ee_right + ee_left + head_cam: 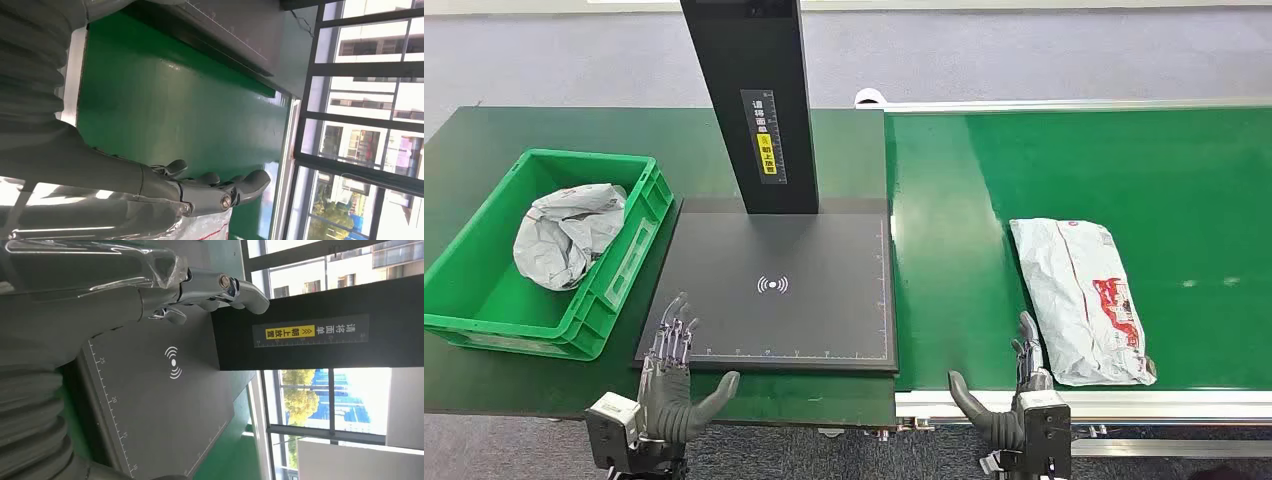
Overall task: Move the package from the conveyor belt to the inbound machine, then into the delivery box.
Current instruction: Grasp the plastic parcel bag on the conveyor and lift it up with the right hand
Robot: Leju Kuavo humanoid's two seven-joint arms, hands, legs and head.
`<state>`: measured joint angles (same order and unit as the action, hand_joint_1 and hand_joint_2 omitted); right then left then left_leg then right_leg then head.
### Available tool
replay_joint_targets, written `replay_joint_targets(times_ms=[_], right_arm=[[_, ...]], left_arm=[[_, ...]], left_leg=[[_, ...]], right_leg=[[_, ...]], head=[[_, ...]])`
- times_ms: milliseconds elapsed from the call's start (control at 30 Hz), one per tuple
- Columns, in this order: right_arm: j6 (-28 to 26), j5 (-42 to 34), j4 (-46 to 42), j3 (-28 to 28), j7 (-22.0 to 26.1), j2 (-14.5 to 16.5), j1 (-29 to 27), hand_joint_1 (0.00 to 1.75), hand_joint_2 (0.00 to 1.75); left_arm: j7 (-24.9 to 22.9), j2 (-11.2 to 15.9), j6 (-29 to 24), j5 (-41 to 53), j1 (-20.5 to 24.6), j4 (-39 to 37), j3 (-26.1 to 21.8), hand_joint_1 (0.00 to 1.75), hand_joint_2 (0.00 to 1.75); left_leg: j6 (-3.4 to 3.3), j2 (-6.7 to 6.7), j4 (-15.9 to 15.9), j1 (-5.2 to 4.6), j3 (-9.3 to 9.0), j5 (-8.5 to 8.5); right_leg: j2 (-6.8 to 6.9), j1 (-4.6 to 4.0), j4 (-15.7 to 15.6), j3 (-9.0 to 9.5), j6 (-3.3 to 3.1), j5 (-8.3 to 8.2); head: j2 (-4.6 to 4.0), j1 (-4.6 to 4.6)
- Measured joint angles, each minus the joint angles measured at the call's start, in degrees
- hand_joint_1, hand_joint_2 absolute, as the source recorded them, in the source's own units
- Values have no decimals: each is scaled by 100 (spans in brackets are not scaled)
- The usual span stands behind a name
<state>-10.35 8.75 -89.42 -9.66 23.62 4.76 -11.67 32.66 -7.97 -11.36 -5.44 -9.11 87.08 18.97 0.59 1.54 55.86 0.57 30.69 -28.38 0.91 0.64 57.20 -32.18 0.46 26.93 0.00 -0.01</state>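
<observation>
While both hands were open and held nothing, your right hand [1022, 400] sat just beside the crumpled white plastic mailer [1084, 298] on the green conveyor belt [1184, 180] — slick film could slip from a shallow grasp; left hand [669, 385] idle.

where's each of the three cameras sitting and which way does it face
Head view: high on the body, looking forward and down at the scanner plate, green bin and package; left hand and right hand show.
Left wrist view: behind the left hand, facing the plate, shared with the head view.
Right wrist view: behind the right hand, facing the conveyor belt.
</observation>
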Motion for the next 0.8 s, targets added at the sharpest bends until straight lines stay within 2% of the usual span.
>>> replay_joint_targets(times_ms=[800], right_arm=[[36, 50, 0, 5, -31, 3, 6, 0, 175]], left_arm=[[-88, -64, 71, 78, -4, -2, -84, 0, 175]], left_leg=[[0, 0, 0, 0, 0, 0]], right_leg=[[0, 0, 0, 0, 0, 0]], head=[[-1, -1]])
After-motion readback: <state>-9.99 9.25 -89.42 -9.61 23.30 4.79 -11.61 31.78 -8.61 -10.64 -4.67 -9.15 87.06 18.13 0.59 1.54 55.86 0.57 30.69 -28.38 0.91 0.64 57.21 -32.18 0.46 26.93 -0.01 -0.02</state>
